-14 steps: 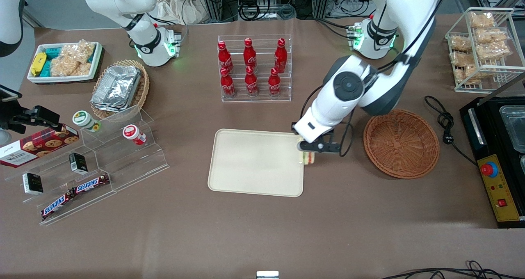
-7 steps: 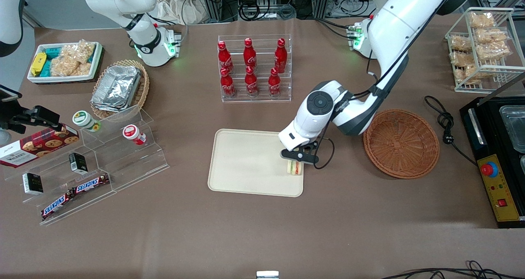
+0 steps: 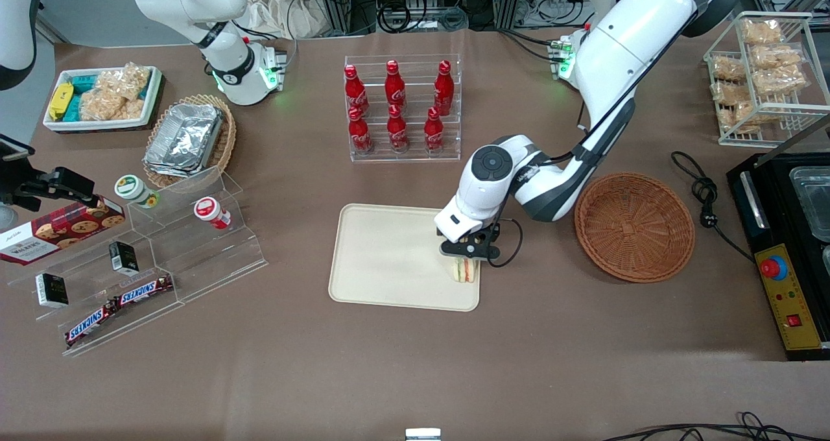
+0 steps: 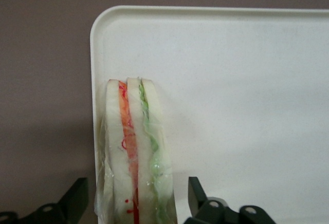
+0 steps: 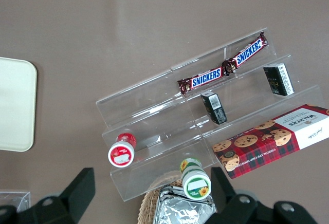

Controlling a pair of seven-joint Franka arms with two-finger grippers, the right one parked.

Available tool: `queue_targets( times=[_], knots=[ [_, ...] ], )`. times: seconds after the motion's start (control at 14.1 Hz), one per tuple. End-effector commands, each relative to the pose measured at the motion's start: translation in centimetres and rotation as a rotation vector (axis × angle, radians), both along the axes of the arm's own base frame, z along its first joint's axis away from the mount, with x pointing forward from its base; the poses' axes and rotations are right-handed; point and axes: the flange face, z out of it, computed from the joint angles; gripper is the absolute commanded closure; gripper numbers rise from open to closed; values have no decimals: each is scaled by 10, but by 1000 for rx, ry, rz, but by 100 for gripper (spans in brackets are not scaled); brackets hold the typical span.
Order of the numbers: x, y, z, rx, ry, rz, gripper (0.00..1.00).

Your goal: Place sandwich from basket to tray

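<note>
The brown tabletop (image 3: 415,363) fills most of the front view. In the centre of that frame lies the cream tray (image 3: 389,259), flat, with a low rim. The round reddish-brown basket (image 3: 634,227) sits at centre right of the frame, apart from the tray, and nothing is seen inside it. In the upper middle of the frame an acrylic rack holds six red bottles (image 3: 397,107).

The end effector (image 3: 468,251) is above the upper half of the tray's right edge as the front view shows it, low over the surface. In the left wrist view its two black fingers (image 4: 72,203) stand on both sides of the sandwich (image 4: 136,157) with a visible gap on each side, so it is released and does not touch the bread.

The sandwich (image 3: 465,270) stands upright on its edge on the tray (image 4: 231,106), close beside the rim near a rounded corner, with the red and green filling layers showing between the pale bread slices
</note>
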Motion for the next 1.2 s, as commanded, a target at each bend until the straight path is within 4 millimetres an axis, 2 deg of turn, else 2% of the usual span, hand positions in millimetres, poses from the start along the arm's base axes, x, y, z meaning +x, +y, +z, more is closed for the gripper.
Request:
queue_targets(
  times=[0.0, 0.07, 0.21, 0.35, 0.57, 0.71, 0.78, 0.85, 0.99, 1.06, 1.13],
  knots=[
    [12, 8, 62, -12, -88, 103, 0],
    [24, 29, 85, 8, -107, 149, 0],
    [29, 43, 131, 34, -128, 201, 0],
    [44, 65, 174, -4, -116, 281, 0],
    [64, 103, 225, 9, -52, 315, 0],
    [59, 115, 277, 3, 16, 241, 0],
    [58, 132, 302, -2, 53, 231, 0],
    [59, 161, 322, 8, 90, 233, 0],
    [36, 186, 354, 52, 142, 124, 0],
    [38, 220, 361, 58, 160, 124, 0],
    [30, 246, 375, 44, 173, 126, 0]
  ],
)
